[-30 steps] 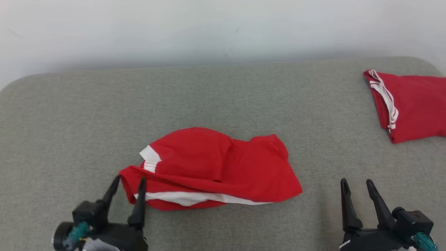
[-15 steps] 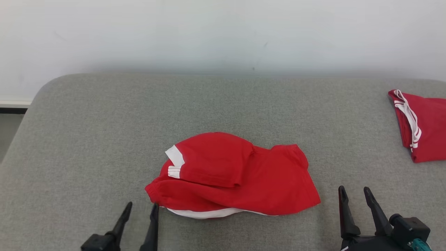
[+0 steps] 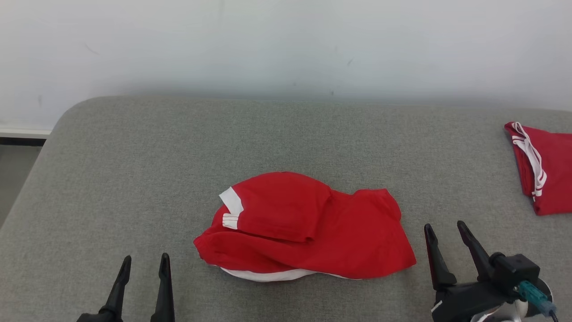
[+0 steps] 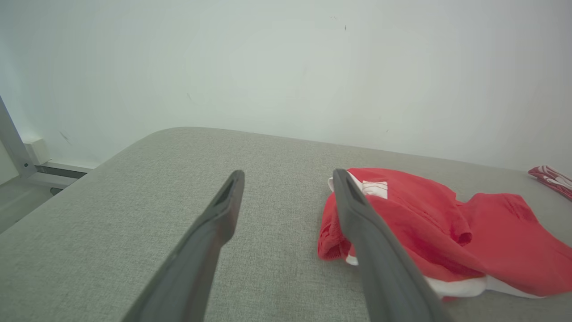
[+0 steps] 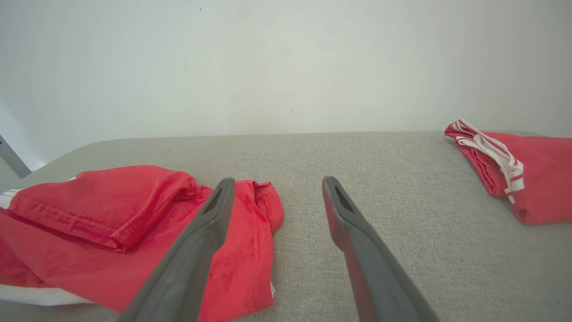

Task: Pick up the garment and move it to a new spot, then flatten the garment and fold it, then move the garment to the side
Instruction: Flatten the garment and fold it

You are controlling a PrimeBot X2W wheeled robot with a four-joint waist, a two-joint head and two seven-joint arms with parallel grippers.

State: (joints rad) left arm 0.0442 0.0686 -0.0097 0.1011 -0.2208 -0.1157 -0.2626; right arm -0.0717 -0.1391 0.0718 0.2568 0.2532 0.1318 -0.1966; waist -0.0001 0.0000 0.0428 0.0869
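Okay, both jaws released, empty; I risk pinching one layer of the bunched garment [image 3: 313, 232] near the table's [image 3: 134, 156] front edge.

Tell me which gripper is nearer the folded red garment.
Right. The right gripper sits just left of the folded red garment, nearer the robot; the left gripper is in front of the crumpled red garment, to its left.

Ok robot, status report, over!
Left gripper open, empty. Right gripper open, empty. Red garment crumpled, centre, untouched. Folded garment far right, not blocking.
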